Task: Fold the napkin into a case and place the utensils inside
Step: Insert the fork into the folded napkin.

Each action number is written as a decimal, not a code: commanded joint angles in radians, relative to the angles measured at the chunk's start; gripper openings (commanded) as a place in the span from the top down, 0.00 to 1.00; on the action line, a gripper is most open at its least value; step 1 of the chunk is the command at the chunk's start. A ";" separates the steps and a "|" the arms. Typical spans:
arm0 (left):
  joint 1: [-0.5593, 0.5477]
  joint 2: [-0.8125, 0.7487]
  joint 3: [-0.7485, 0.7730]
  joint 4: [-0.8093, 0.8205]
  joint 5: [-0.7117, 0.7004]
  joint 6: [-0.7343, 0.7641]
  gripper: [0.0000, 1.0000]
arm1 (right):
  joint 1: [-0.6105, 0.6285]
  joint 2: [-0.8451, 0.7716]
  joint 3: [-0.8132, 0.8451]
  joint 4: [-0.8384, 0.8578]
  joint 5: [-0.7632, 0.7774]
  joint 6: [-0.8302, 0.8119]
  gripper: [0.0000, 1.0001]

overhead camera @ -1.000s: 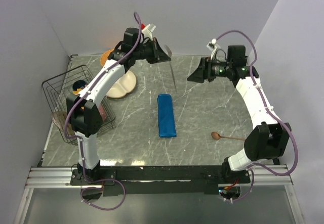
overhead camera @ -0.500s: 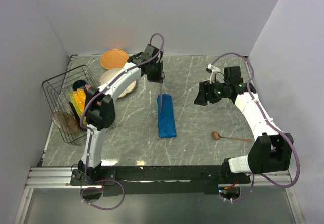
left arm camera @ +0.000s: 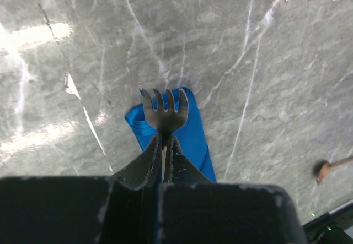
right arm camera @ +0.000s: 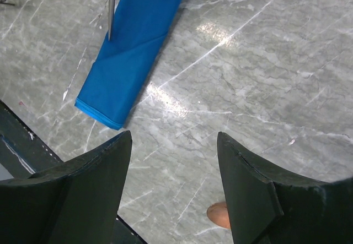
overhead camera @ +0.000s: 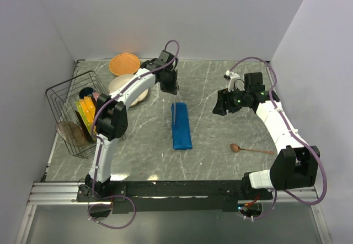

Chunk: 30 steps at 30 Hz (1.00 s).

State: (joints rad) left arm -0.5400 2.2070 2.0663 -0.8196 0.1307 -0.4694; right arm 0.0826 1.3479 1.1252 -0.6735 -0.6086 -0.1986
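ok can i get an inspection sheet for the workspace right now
surface: grey marble table, no spills seen
job's things: blue napkin folded into a long narrow strip, mid-table; fork held above its far end; wooden spoon lying on the right
clutter: wire basket with plates, orange plate, white plate, left side
pincers: left pincer shut on fork; right pincer open, empty
cables: purple cables looped along both arms
surroundings: plain walls, nothing else seen

The top external camera looks down from above and behind the 2 arm bases over the whole table [overhead camera: 215, 128], while each wrist camera looks down from close above it, the left onto the fork [left arm camera: 164, 112] and the far end of the case [overhead camera: 181, 125], the right along most of that case, which all 3 views share.
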 commanded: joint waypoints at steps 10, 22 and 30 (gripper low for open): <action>0.005 0.014 -0.020 -0.006 0.153 -0.075 0.99 | 0.005 -0.023 0.030 -0.034 -0.006 -0.030 0.30; 0.009 0.008 -0.081 -0.019 0.165 -0.107 0.99 | 0.005 -0.007 0.039 -0.044 -0.008 -0.041 0.30; 0.011 0.003 -0.127 -0.027 0.187 -0.121 0.99 | 0.005 -0.004 0.030 -0.049 -0.010 -0.053 0.30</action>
State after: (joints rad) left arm -0.5297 2.2364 1.9556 -0.8352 0.2771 -0.5594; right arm 0.0826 1.3479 1.1259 -0.7204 -0.6102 -0.2317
